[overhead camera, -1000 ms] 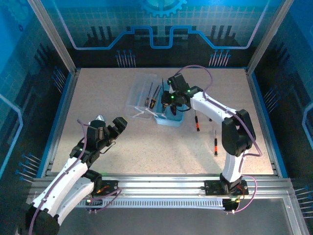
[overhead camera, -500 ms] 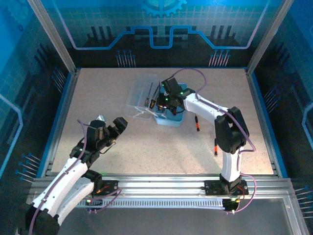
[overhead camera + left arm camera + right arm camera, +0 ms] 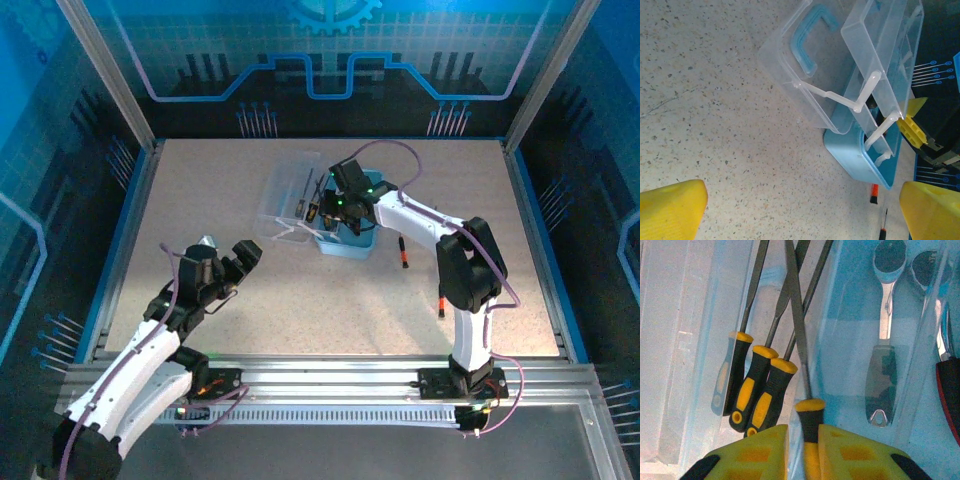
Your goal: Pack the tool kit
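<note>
The translucent light-blue plastic tool kit stands open on the speckled bench, right beneath the right gripper. A slim black-and-yellow screwdriver lies handle-first between its yellow fingers, with the shaft pointing straight ahead. They flank the handle narrowly; whether they pinch it I cannot tell. Three like screwdrivers lie just left, a dark ratchet right. The left gripper, fingers spread wide, hangs well short of the kit.

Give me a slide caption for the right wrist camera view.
Right tool brackets a yellow-and-black screwdriver beside three matching ones in the clear tray, ratchet alongside.
</note>
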{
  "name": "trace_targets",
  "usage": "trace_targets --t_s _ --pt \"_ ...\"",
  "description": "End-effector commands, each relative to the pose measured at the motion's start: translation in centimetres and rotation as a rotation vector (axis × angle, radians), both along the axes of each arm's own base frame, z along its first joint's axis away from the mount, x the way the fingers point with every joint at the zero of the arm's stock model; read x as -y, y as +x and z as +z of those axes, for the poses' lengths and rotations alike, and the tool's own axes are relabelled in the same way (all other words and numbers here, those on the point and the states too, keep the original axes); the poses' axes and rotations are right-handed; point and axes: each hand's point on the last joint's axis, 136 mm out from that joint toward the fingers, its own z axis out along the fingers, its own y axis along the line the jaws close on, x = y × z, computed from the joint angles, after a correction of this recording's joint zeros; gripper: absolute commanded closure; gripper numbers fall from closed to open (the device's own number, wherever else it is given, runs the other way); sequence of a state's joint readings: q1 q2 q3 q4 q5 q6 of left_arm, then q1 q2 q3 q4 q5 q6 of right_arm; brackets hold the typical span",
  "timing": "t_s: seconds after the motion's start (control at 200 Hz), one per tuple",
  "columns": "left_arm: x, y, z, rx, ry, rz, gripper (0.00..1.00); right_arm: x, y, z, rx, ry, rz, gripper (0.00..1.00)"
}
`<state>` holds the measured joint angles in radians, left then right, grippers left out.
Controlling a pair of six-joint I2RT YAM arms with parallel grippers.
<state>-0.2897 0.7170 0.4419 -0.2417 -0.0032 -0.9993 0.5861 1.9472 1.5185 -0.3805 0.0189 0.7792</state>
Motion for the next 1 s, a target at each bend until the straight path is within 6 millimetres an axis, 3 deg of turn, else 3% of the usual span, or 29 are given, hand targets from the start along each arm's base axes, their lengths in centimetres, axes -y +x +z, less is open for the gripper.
trace_targets --t_s 0.0,0.255,0.38,0.525,0.995 --pt "0.1 0.0 -0.2 -0.003 -0.009 -0.007 0.01 -0.7 0.3 -0.2 0.001 0.008 -0.005 0.75" --pt "0.2 0.2 -0.2 -0.006 -0.009 -0.01 0.01 -0.8 0.5 0.1 0.013 0.001 0.01 0.73" --pt "0.2 0.2 -0.2 -0.007 -0.006 -0.012 0.01 0.0 1.5 0.7 0.06 -0.101 0.045 0.72" --pt "0.2 0.2 0.1 -0.003 -0.006 -0.015 0.01 0.8 2.3 -0.5 0.034 -0.262 0.116 0.73" --pt "0.2 0.2 -0.1 -0.012 -0.003 -0.017 0.01 -0.6 0.7 -2.2 0.005 -0.292 0.241 0.71"
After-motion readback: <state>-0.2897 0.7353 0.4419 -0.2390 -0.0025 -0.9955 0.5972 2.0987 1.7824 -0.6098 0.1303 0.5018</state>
